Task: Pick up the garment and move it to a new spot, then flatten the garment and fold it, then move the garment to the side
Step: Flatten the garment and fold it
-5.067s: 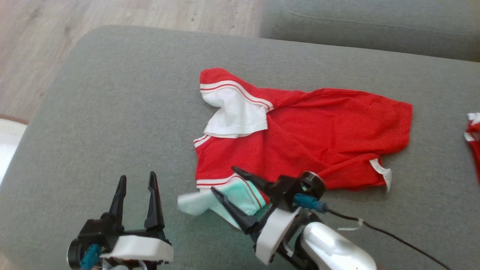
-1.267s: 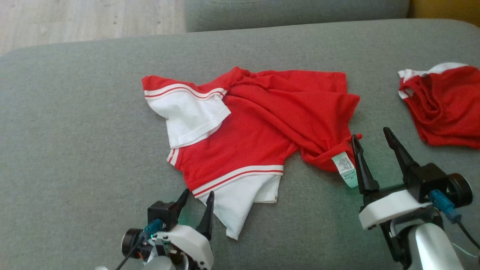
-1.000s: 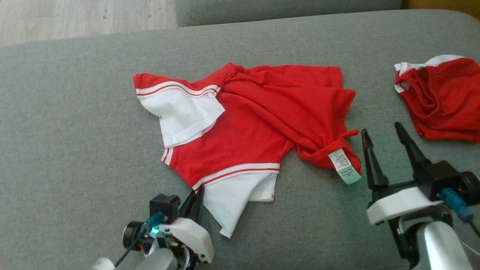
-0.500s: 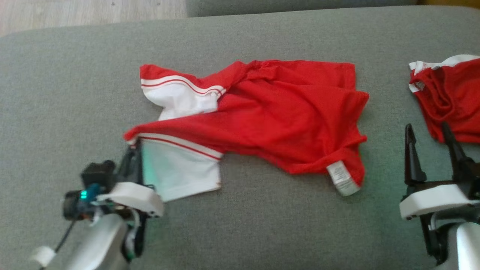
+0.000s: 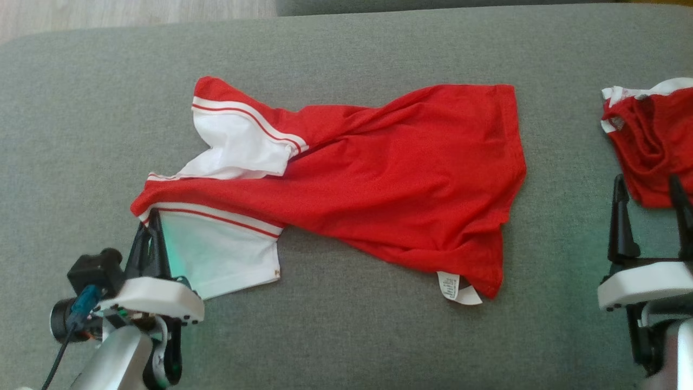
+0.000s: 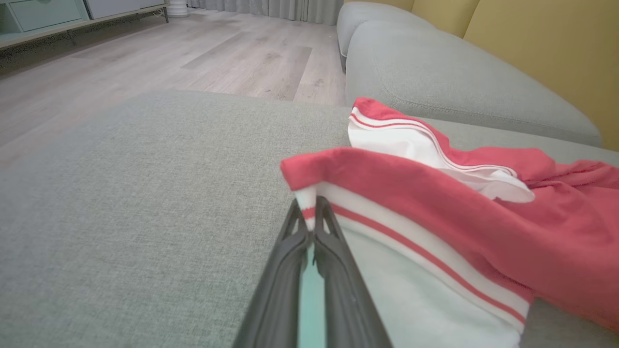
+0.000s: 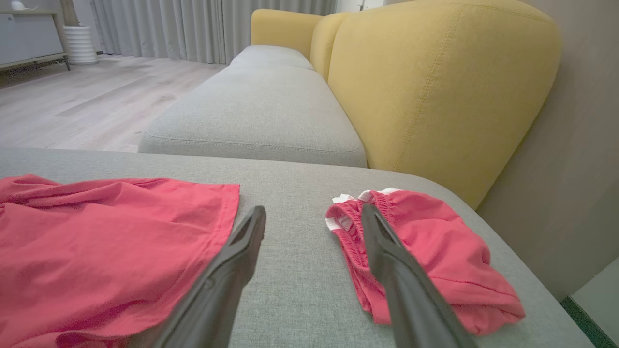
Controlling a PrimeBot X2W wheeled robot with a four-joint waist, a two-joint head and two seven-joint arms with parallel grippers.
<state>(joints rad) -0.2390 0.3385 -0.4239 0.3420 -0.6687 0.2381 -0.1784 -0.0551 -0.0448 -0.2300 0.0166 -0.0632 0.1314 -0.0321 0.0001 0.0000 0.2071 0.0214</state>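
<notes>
Garment (image 5: 390, 179): thin red knit tee, white sleeves with red-striped bands; lies creased and slanted on the cushion (image 5: 346, 336), running out from the pinching fingertips across the seat.
Left gripper (image 6: 309, 217): fingers clenched on the garment, pinching a thin white-and-red fold at the striped sleeve seam; white sleeve cloth drapes just beside the tips.
Right gripper (image 7: 313, 212): fingers spread wide, grasping nothing, bare cushion between them; garment hem just off its left finger.
Second piece (image 7: 425, 256): crumpled red cloth, white trim, gathered edge, by the right finger.
Cushion: grey coarse weave, rounded edges.
Head view adds: garment's full outline, white care tag (image 5: 455, 286) at the near hem corner.
Wrist views add: pinch close-up, wood floor (image 6: 193, 53), yellow padded backrest (image 7: 425, 87).
</notes>
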